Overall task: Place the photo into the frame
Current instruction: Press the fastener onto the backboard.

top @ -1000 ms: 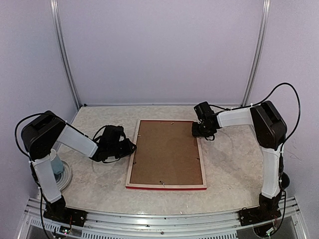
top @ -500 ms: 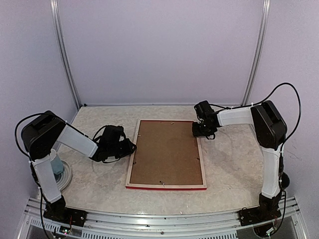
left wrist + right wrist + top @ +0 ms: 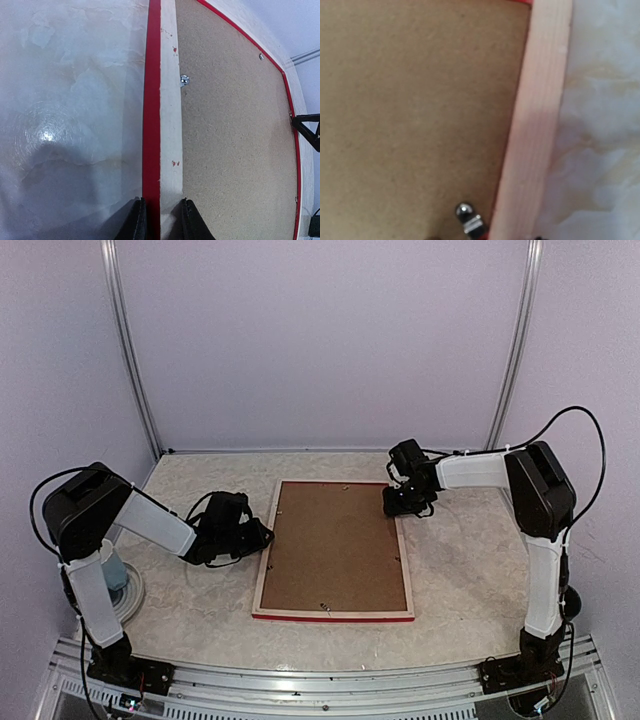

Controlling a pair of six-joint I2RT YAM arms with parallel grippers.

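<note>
Left gripper (image 3: pixel 160 222) pinches the left rail of the large red-faced, pale-wood picture frame (image 3: pixel 169 125), face down. Its brown hardboard backing panel (image 3: pixel 333 545) is in; the photo is unseen. Farther, the right gripper (image 3: pixel 398 502), closure unclear, sits at a small metal clip (image 3: pixel 467 217); slipping could skid the frame.

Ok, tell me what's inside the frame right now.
A brown backing board fills the frame, with small metal tabs at its edge. Anything beneath the board is covered and can't be seen.
</note>
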